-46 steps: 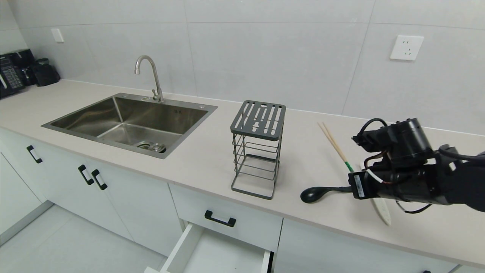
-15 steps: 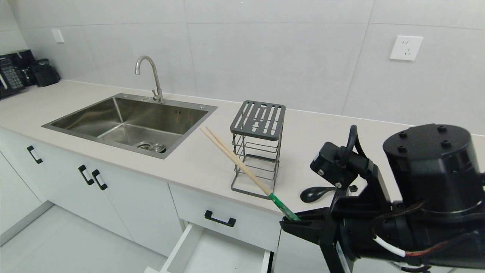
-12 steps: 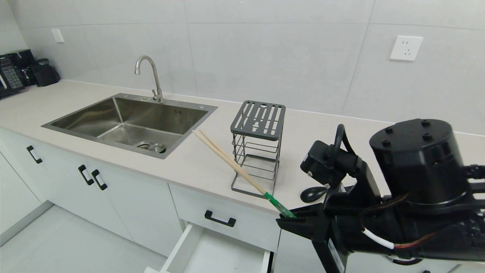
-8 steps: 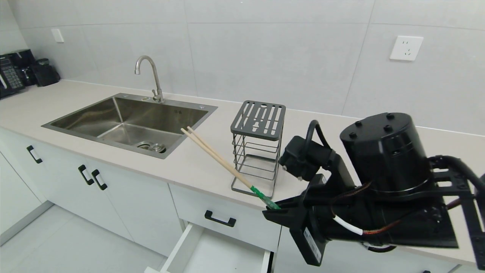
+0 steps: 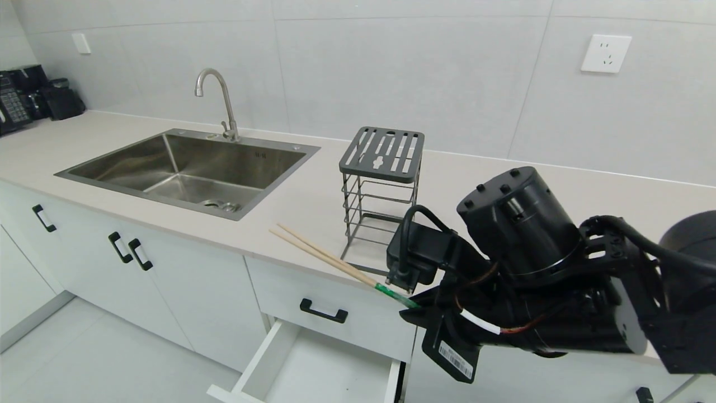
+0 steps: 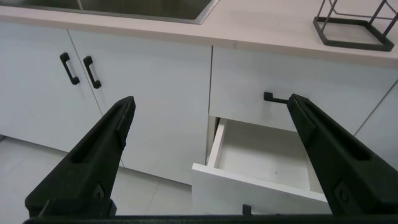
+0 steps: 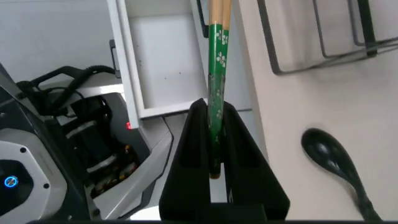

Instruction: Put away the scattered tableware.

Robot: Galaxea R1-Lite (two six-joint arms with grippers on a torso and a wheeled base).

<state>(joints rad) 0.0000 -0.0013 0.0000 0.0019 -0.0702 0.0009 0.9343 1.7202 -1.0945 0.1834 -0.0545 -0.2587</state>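
Head view: right claw (image 5: 411,305) pinches the chopsticks (image 5: 330,260) by their green ends. Three seconds back it already held them over the bench (image 5: 291,218), right of the wire rack (image 5: 380,196). The arm has since swung them left and higher, so they now sit nearly level at the bench edge, above the open drawer (image 5: 313,369). Camera tilted slightly too. Left claw (image 6: 211,102) is spread and empty, facing the drawer front. Black spoon (image 7: 329,152) is on the bench, not yet stowed. Pickup looks done; lowering into the drawer and release likely come next.
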